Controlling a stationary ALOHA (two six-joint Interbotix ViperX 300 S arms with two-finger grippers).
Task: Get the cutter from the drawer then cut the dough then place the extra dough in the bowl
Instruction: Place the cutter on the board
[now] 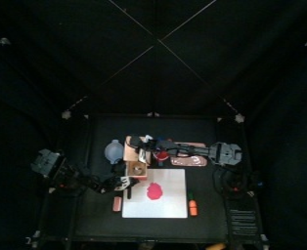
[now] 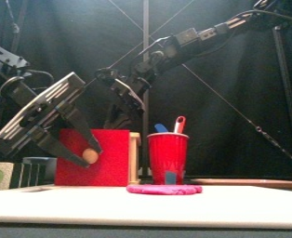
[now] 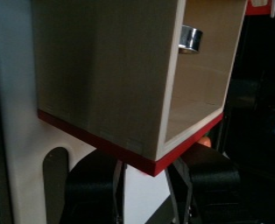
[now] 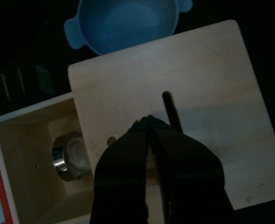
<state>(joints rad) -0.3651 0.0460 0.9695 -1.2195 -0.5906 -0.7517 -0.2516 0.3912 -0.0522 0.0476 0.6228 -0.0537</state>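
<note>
The pale wooden box (image 4: 175,87) stands behind the white cutting board (image 1: 169,198). Its drawer (image 3: 116,79) is pulled out, red front (image 2: 80,165) toward the board. The round metal cutter (image 4: 67,157) lies inside the drawer and also shows in the left wrist view (image 3: 193,39). My left gripper (image 3: 146,179) is open just before the red front; the front's small knob (image 2: 90,156) lies between the fingertips. My right gripper (image 4: 151,129) hovers shut over the box top, beside the open drawer. A flat red dough disc (image 1: 153,190) lies on the board. The blue-grey bowl (image 4: 123,26) stands left of the box.
A red cup (image 2: 167,155) holding a blue and a red toy knife stands right of the box, behind the dough (image 2: 164,189). Two small orange things lie at the board's left (image 1: 117,205) and right (image 1: 193,207) edges.
</note>
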